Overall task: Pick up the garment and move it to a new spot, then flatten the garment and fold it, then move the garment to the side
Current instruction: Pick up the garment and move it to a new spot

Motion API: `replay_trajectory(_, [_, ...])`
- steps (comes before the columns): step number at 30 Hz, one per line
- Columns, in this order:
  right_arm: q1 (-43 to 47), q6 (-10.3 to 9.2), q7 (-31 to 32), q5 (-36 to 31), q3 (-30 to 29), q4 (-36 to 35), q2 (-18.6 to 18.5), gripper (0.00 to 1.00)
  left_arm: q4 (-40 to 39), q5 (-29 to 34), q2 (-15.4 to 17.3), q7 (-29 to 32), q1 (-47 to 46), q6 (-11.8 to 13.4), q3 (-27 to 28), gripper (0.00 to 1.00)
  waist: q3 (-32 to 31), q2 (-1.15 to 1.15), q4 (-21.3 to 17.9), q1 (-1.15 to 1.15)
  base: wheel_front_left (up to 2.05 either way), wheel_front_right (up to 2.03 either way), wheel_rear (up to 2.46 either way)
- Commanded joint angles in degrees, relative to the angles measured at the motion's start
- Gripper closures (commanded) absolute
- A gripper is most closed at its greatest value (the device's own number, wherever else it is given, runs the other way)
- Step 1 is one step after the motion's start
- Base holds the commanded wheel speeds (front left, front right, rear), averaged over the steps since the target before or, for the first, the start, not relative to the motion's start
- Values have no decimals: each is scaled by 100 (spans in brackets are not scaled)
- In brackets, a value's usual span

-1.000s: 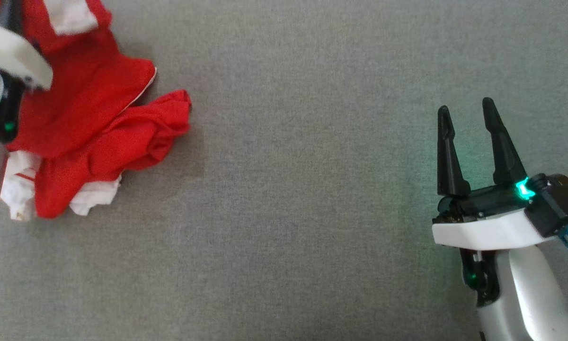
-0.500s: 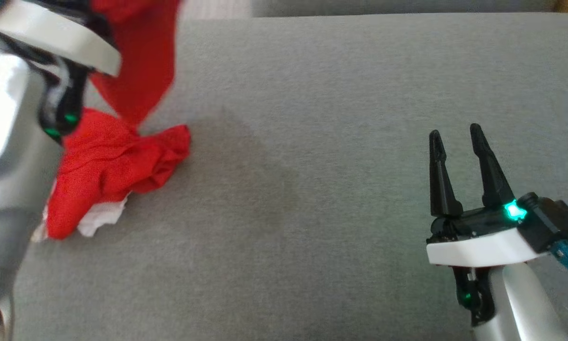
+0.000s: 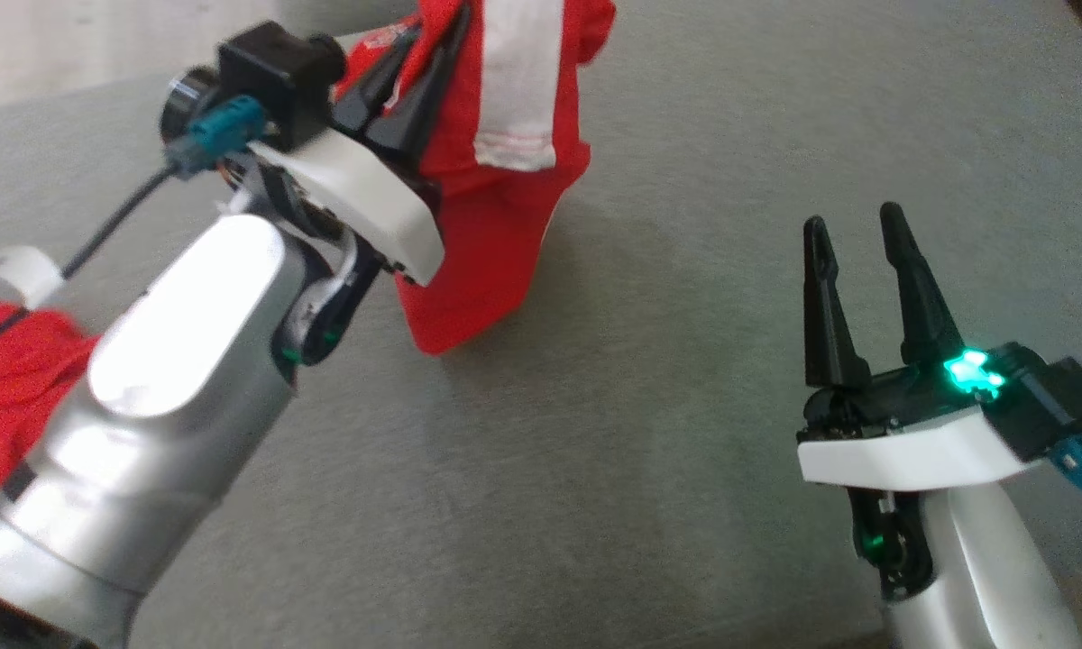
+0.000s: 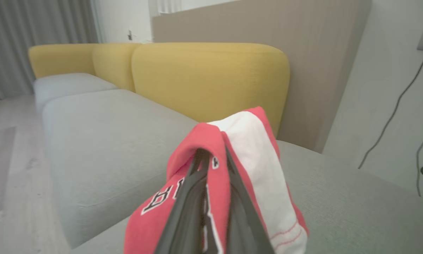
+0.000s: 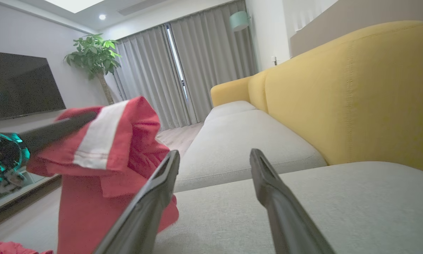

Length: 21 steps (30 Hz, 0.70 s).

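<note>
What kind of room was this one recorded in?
Most likely a home living room: a long sofa with grey seats and yellow backrests, a large dark flat-screen TV on the wall, and a potted plant beside full-length grey curtains.

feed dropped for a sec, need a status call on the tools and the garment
Left tool shut on garment, raised. Right tool open, empty. Garment hangs, lower end on grey seat. Nothing seen in the way.

The left arm (image 3: pixel 171 361) stretched forward and inward, its left gripper (image 3: pixel 437 27) clamped on the garment (image 3: pixel 496 225). The right gripper (image 3: pixel 852 219) sat near right, fingers spread, pointing away.
</note>
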Motion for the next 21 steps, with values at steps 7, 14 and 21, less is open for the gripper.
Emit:
replay_trajectory(7, [-298, -4, -35, 335, 175, -331, -20, 0, 537, 340, -255, -476, -512, 139, 133, 0, 455, 0, -1110, 0, 0, 0, 0])
replay_trajectory(14, [-204, -4, -35, 275, -77, -338, -20, 0, 1088, 458, -215, -1432, -613, 161, 406, 0, 387, 0, -764, 0, 0, 0, 0])
replay_trajectory(21, [-9, -4, -35, -70, -298, -211, -20, 0, 998, 432, 103, -1893, 190, 122, 552, 0, 62, 0, 60, 0, 0, 0, 0])
